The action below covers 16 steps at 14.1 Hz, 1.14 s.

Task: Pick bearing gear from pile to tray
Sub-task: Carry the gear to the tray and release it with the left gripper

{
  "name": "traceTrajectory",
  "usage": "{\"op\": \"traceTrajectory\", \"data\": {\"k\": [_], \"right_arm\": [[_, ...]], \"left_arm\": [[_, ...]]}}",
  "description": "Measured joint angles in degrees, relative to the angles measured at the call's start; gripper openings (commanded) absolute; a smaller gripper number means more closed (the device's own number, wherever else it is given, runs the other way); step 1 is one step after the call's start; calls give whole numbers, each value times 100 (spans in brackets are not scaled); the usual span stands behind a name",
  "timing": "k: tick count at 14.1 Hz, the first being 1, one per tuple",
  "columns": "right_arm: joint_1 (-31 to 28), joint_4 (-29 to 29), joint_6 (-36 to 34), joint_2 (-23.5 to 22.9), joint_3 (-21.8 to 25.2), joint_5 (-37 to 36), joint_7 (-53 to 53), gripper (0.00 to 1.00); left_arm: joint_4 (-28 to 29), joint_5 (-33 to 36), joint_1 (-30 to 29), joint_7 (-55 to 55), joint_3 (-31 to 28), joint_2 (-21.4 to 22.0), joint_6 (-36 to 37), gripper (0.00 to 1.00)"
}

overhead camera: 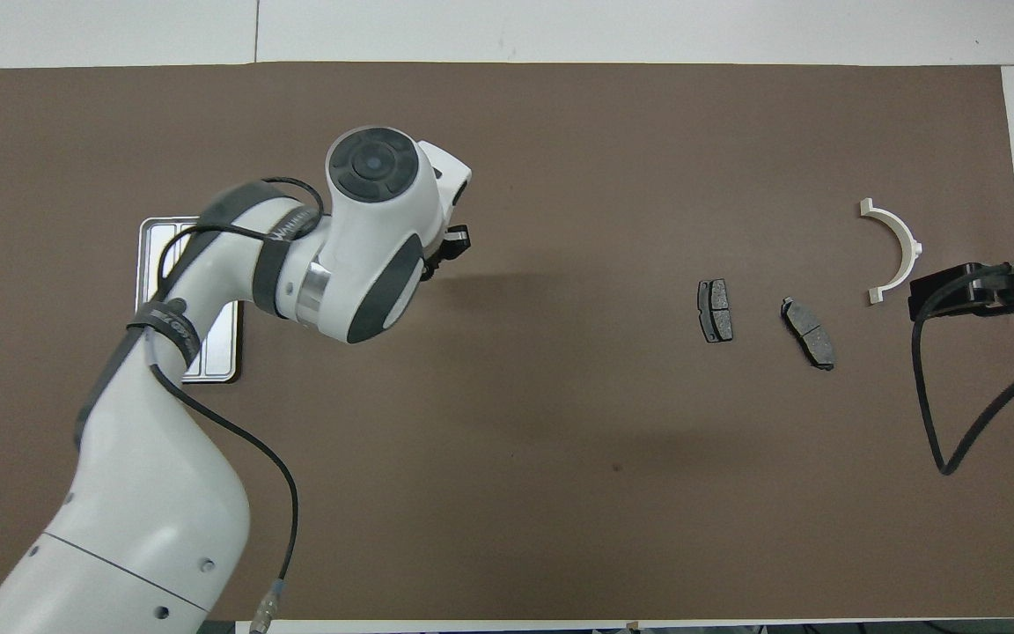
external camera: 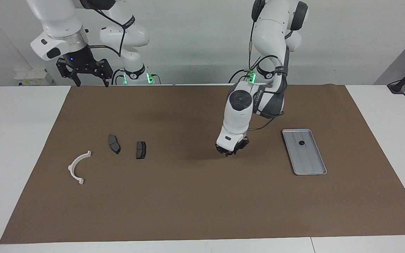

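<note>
My left tool [external camera: 231,151] moves low over the surface between tray [external camera: 315,168] and pile [external camera: 141,150]; I cannot tell its grip. One black piece [external camera: 301,143] lies in the tray. I might snag the mat.

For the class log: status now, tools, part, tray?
Left tool low over mat between pads and tray. Right tool waits raised, open. One black part in tray. Nothing in the way.
</note>
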<state>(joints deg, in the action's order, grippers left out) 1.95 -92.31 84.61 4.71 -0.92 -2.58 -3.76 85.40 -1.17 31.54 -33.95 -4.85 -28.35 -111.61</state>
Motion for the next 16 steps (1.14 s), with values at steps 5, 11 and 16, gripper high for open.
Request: {"op": "traceTrajectory", "data": {"k": [5, 11, 16], "right_arm": [[3, 62, 26, 5, -1, 300, -375, 100], [3, 73, 26, 7, -1, 329, -381, 100], [3, 73, 26, 7, -1, 330, -381, 100]], "left_arm": [[-444, -3, -2072, 3003, -46, 790, 1106, 0], [1778, -13, -2809, 4173, 37, 1047, -1086, 0], [2304, -13, -2811, 4173, 44, 1046, -1613, 0]]}}
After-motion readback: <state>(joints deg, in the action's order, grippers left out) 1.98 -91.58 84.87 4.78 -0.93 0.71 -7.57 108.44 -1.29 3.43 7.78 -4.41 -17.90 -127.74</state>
